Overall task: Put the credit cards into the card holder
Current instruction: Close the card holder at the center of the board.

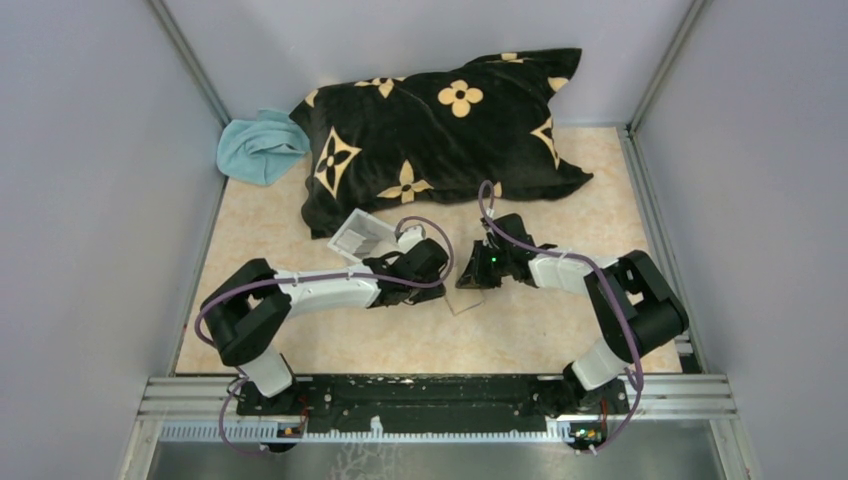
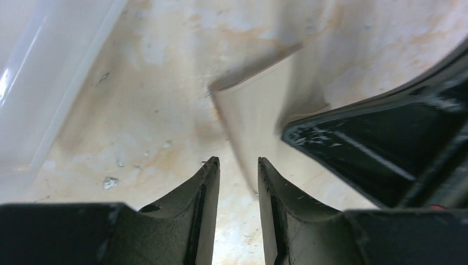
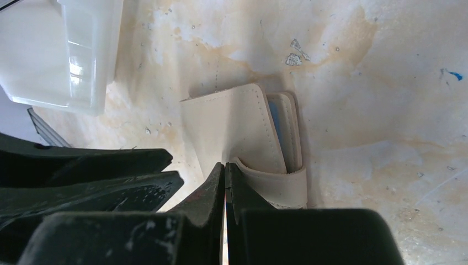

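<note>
1. The tan card holder (image 3: 237,127) sits folded on the table straight ahead of the right claw (image 3: 225,168), with its near edge touching the fingertips.
2. Its long axis points directly away from that claw. A light blue card (image 3: 275,124) peeks out between the flaps on the claw's right.
3. The right claw is closed; I cannot tell whether it pinches the cover.
4. The left claw (image 2: 237,163) is partly open and empty, with the holder just ahead of its tips. The right arm is nearer.
</note>
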Controlling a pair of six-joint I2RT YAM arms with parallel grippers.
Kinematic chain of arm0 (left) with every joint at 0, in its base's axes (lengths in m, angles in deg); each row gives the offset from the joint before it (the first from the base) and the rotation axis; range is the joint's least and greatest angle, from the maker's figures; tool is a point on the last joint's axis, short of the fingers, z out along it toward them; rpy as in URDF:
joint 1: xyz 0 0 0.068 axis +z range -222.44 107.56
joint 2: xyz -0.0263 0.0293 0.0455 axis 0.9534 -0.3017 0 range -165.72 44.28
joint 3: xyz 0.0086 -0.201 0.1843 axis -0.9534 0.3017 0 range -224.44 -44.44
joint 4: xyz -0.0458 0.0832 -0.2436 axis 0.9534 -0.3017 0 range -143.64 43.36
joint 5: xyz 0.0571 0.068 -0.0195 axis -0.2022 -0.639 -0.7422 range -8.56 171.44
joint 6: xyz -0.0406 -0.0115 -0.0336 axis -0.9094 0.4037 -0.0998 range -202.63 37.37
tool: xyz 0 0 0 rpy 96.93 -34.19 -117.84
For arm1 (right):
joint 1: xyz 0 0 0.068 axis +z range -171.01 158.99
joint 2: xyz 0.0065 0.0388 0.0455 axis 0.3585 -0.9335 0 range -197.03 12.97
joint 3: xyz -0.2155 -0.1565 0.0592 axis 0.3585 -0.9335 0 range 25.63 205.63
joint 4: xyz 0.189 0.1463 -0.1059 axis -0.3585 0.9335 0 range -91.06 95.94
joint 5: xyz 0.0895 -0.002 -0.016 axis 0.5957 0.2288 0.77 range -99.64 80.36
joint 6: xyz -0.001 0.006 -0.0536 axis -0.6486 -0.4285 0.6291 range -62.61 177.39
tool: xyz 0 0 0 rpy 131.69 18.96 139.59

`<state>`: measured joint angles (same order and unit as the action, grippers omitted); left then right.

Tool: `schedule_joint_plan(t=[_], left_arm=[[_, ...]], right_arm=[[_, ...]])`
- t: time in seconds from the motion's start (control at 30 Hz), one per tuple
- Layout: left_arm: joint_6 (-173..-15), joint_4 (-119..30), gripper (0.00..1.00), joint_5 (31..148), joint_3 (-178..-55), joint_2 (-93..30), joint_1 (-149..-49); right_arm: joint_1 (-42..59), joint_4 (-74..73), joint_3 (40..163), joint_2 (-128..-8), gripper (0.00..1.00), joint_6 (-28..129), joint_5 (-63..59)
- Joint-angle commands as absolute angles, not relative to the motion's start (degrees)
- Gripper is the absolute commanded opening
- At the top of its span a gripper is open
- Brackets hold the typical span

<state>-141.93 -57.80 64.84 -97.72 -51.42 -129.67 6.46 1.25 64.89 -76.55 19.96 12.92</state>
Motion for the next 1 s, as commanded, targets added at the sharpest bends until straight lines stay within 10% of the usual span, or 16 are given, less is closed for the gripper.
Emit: schedule_joint_plan(t=[0.0,0.3,0.43,0.7,0.97], left_arm=[[-137.6,-57.08,0.38,63.06,-102.08,-49.14,-129.84],[-133.49,-50.57,0.26,66.97,-105.76,-48.04,-129.67],[-134.41,-44.68,0.01,72.5,-103.29,-50.15,-129.66],[-140.36,-43.09,0.0,86.61,-101.86,-68.09,-133.23],[-140.7,-50.54,0.0,73.26,-101.38,-58.68,-133.34]], right_arm=[[4.52,4.98,61.03,-79.62,0.0,22.54,5.91],[2.38,3.48,59.57,-80.08,0.0,23.37,7.6],[1.7,2.68,58.86,-80.31,0.0,23.18,8.25],[1.58,1.85,58.56,-80.95,0.0,22.99,8.62],[1.49,2.58,59.25,-79.57,0.0,23.07,8.29]])
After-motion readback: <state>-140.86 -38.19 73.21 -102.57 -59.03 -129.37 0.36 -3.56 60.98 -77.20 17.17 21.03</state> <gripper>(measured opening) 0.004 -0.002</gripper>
